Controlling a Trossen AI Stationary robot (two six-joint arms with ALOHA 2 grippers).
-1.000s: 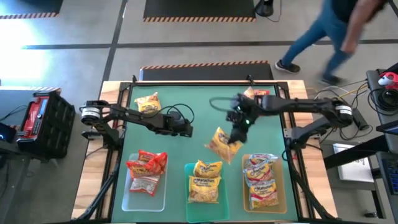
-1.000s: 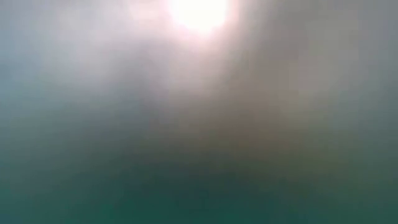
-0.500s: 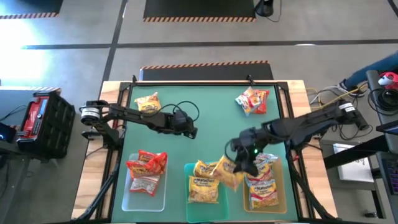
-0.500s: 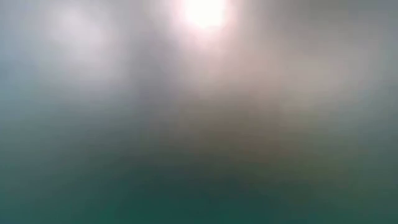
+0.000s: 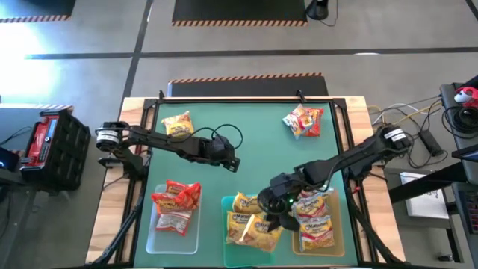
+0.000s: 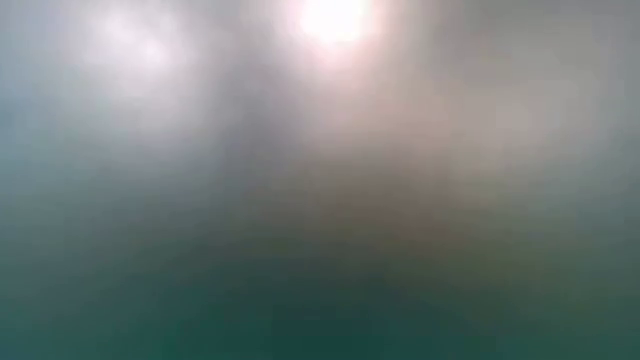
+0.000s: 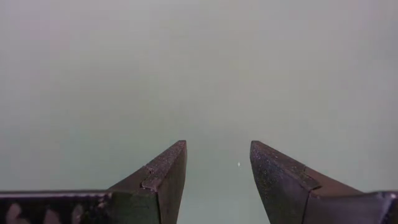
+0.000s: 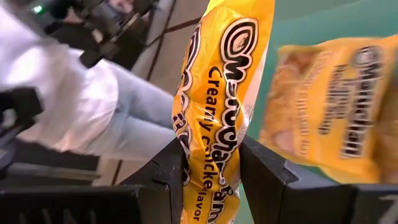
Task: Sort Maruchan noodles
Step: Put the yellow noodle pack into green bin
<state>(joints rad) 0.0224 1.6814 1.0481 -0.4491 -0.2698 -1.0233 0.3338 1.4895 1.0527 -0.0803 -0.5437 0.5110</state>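
Observation:
My right gripper (image 5: 272, 222) is shut on a yellow Maruchan packet (image 5: 261, 232) over the teal tray (image 5: 226, 252), which holds other yellow packets (image 5: 243, 205). Red packets (image 5: 176, 196) lie in the clear tray (image 5: 153, 237). Yellow-orange packets with white-red labels (image 5: 314, 217) lie in the amber tray (image 5: 340, 237). One yellow packet (image 5: 178, 124) lies flat at the mat's far left, and a red one (image 5: 303, 121) and an orange-white one overlap at its far right. My left gripper (image 5: 234, 161) is open over bare mat near the middle, with nothing between its fingers (image 7: 166, 177). My right gripper pinches the yellow packet (image 8: 217, 118) between its two fingers (image 8: 169, 168), which press on its two flat faces, with the wrapper standing edge-on between them. It comes at the packet from above over the teal tray. I cannot tell whether the packet hangs clear or rests on the packets below.
The three trays stand side by side along the near edge of the green mat (image 5: 254, 149), whose middle is bare. A person (image 8: 74, 106) stands beyond the table's near side in the right wrist view. The low view shows only blur.
My right gripper has carried the yellow packet from the mat's middle toward the near edge, first beside the amber tray, then left over the teal tray. My left gripper has drifted a little toward the right. A person has walked out of view beyond the far right corner.

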